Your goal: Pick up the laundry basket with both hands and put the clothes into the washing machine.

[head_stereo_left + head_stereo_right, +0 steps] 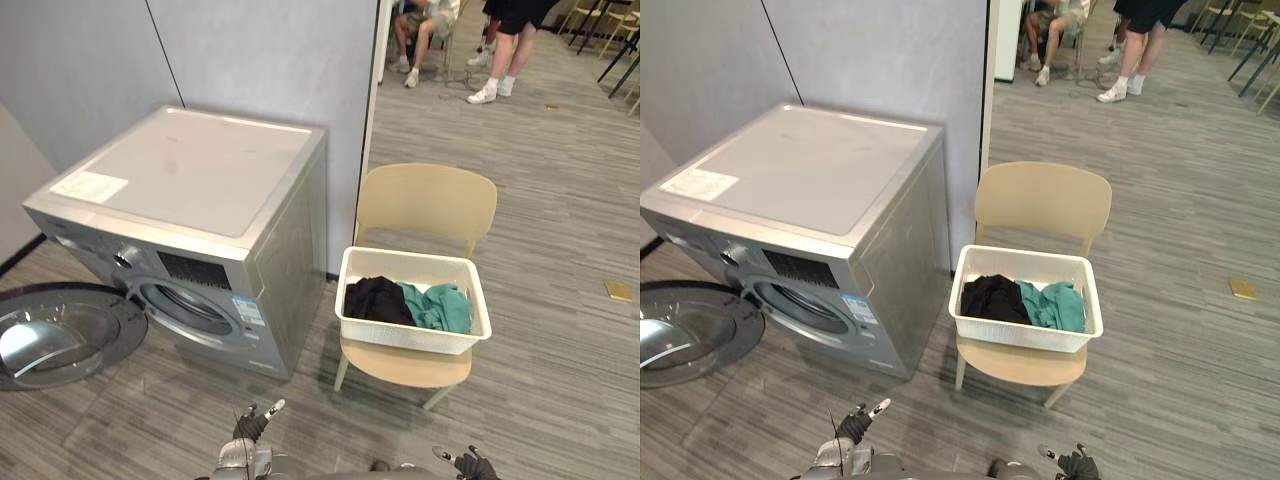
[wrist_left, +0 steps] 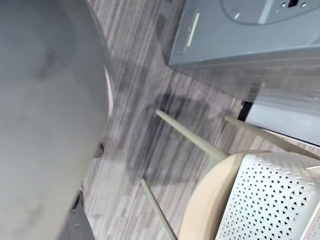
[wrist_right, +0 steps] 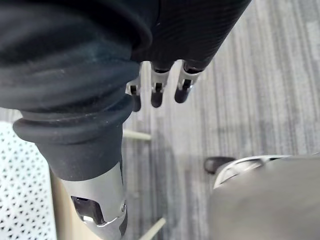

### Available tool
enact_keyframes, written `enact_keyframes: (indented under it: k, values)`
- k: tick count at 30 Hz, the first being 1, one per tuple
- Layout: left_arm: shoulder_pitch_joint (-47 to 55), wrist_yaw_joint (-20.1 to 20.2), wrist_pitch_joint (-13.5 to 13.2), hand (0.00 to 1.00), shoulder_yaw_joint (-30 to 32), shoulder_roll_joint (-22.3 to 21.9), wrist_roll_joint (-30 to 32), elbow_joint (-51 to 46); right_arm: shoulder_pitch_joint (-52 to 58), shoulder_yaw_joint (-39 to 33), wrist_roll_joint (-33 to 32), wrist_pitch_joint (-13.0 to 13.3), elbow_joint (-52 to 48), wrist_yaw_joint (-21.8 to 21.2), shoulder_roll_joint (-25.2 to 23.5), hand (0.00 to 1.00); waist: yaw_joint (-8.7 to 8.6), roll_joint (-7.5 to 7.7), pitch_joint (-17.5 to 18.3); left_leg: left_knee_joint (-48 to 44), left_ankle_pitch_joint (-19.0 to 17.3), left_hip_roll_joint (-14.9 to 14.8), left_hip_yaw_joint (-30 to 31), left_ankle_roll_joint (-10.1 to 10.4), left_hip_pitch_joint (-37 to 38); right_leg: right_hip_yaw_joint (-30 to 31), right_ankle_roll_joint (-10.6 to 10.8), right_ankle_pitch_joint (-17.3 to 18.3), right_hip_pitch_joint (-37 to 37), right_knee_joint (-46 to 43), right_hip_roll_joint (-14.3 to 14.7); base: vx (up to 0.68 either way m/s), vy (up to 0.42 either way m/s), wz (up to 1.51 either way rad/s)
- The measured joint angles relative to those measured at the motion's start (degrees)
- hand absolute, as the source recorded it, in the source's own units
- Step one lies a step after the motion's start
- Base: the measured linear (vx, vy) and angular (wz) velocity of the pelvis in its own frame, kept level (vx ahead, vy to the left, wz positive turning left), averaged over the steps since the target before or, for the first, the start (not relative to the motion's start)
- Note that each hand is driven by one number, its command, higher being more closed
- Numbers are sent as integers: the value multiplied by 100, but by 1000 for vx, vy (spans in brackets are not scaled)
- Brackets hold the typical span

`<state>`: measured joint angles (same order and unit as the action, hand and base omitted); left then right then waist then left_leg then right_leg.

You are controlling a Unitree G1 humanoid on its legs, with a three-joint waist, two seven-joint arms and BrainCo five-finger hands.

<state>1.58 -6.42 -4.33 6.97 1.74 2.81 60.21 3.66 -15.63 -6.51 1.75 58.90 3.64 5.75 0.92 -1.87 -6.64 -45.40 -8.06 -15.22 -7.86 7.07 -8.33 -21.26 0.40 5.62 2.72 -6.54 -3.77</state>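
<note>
A grey plank floor runs back from a grey wall, with people standing and sitting at the far end. The laundry basket sits on the seat of a beige chair. It is well ahead of both hands and lies between them, nearer the right one's side. The left hand is low and empty, with its fingers loosely extended. The right hand hangs empty, its fingers relaxed and nearly straight.

The washing machine stands ahead of the left hand and further to its outer side. Its door is swung wide open.

The basket is white perforated plastic, so it is probably light and fairly stiff but smooth. Its two short ends under the rim look like the best places to grip, one hand on each. The black garment and the teal garment inside are soft and add little weight. They lie loose, so they may slide if the basket tips.
</note>
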Motion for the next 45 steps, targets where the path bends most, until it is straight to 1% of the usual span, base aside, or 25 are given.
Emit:
enact_keyframes:
  k: [1,2,3,4,5,6,7,8,10,12,15,16,17,18,20,23,26,28,30,34,36,38,39,42,45]
  values:
    - [69,0,-8,0,32,12,-45,-6,-1,-7,-12,-8,-449,3,-23,0,-5,-3,-1,535,-69,-25,-39,-88,16,154,43,2,13,3,-74,96,127,-48]
    - [90,-2,-15,0,64,22,-71,-6,-1,-9,-18,-12,-728,13,-30,0,-1,-1,-2,961,-67,-54,-46,-87,55,227,66,0,0,4,-114,135,167,-47]
    - [131,0,-1,0,161,18,-76,14,-3,-9,-24,-12,-1348,57,-20,0,-22,6,1,1950,-50,-89,-10,-70,148,316,145,-30,-44,-6,-219,125,218,-47]
    - [162,-3,-3,0,248,-4,-82,15,-21,-8,-27,26,-1931,154,56,0,-22,-17,37,2823,56,-55,37,16,250,440,276,-27,-193,-58,-315,97,244,-50]
    - [177,-10,-5,0,274,-16,-95,13,-60,-8,-25,60,-2173,197,125,0,-7,-64,52,3042,144,-82,80,149,235,517,339,-26,-248,-89,-342,108,326,-66]
    - [227,-17,-4,0,275,-33,-101,24,-162,-6,-20,94,-2569,283,299,0,4,-215,100,3177,387,-103,117,91,251,710,504,-57,-294,-98,-354,180,413,-74]
    - [291,-8,0,0,268,-33,-95,103,-259,-8,19,113,-2966,368,405,0,-26,-400,207,3309,382,-99,11,360,393,824,719,-161,-218,-55,-365,284,488,-65]
    - [332,-13,14,0,254,75,-18,118,-269,5,96,107,-3444,410,352,0,-81,-179,265,3438,393,182,-141,249,523,913,797,-331,-140,115,-593,262,384,-36]
    - [359,-5,18,0,245,331,107,115,-356,97,329,152,-4280,422,352,0,-123,88,310,3570,366,513,-267,185,608,952,926,-480,-24,433,-876,217,262,-6]
    - [412,2,16,0,204,497,297,110,-618,245,651,254,-4832,488,410,0,-116,197,341,3607,362,632,-367,176,681,1036,939,-659,49,607,-982,167,173,-13]
    - [445,8,-4,0,164,598,460,90,-1112,797,1018,453,-5327,440,864,0,25,175,338,3744,362,631,-471,176,910,1020,938,-726,176,659,-958,108,35,-14]
    - [447,8,-5,0,131,627,459,82,-1262,945,1165,506,-5405,370,1034,0,16,156,347,3774,364,615,-462,176,911,978,938,-726,189,661,-927,65,-20,6]
    - [440,10,-6,0,8,595,457,50,-1438,1104,1278,577,-5419,348,1280,0,19,150,346,3849,402,600,-420,131,908,865,939,-726,194,678,-895,44,-43,16]
    - [441,12,-7,0,-38,567,456,12,-1519,1155,1322,584,-5418,322,1401,0,14,148,343,3905,440,598,-372,134,901,816,939,-726,187,682,-887,23,-54,28]
    - [433,30,-54,0,-307,491,451,-238,-1833,1394,1401,600,-5270,156,1928,0,11,165,302,4182,604,597,-296,150,835,659,938,-726,85,667,-854,-3,-42,28]
    - [326,41,-126,0,-473,469,442,-408,-2256,1738,1542,601,-5017,-2,2354,0,16,200,130,4288,673,593,-184,157,653,542,938,-727,-70,657,-835,-58,-24,20]
    - [102,81,-154,0,-577,398,382,-507,-3002,2182,1565,610,-4409,-144,2719,0,44,300,-346,4225,769,591,-3,127,300,415,937,-726,-347,493,-841,-129,1,27]
    - [-89,99,-185,0,-615,403,208,-633,-3454,2549,1559,605,-3971,-251,3027,0,210,341,-727,4117,836,583,56,116,35,408,930,-730,-615,316,-854,-142,14,14]
    - [-200,91,-244,0,-615,421,120,-652,-3772,2923,1556,609,-3701,-325,3157,0,316,332,-951,4039,857,586,90,103,-116,412,924,-726,-774,186,-875,-136,18,7]
    - [-423,16,-310,0,-455,531,10,-684,-4558,3731,1567,646,-3131,-524,3372,0,321,327,-1397,3820,895,627,162,70,-553,422,903,-713,-1209,-107,-961,-108,32,5]
    - [-487,-12,-301,0,-401,664,5,-672,-4904,3993,1807,661,-2875,-525,3441,0,322,312,-1596,3720,900,624,172,62,-677,436,868,-692,-1342,-213,-977,-103,24,-2]
    - [-503,-32,-271,0,-385,754,-11,-644,-5183,4077,2038,663,-2672,-523,3542,0,339,295,-1757,3643,907,623,210,53,-856,435,851,-682,-1515,-291,-983,-83,8,0]
    - [-528,-102,-257,0,-305,751,-228,-634,-5356,4076,2073,643,-2542,-503,3593,0,336,276,-1869,3621,937,624,241,37,-962,433,850,-681,-1633,-358,-991,-57,3,4]
    - [-554,-282,-243,0,-227,693,-726,-611,-5552,4077,2255,551,-2248,-486,3662,0,356,231,-1917,3621,1015,642,301,14,-1236,411,847,-680,-1908,-448,-1013,-48,-2,8]
    - [-707,-397,-259,0,-231,582,-901,-628,-5578,4070,2325,446,-2033,-428,3754,0,455,127,-1976,3596,1016,670,321,13,-1301,401,817,-658,-1977,-515,-1044,-10,7,6]
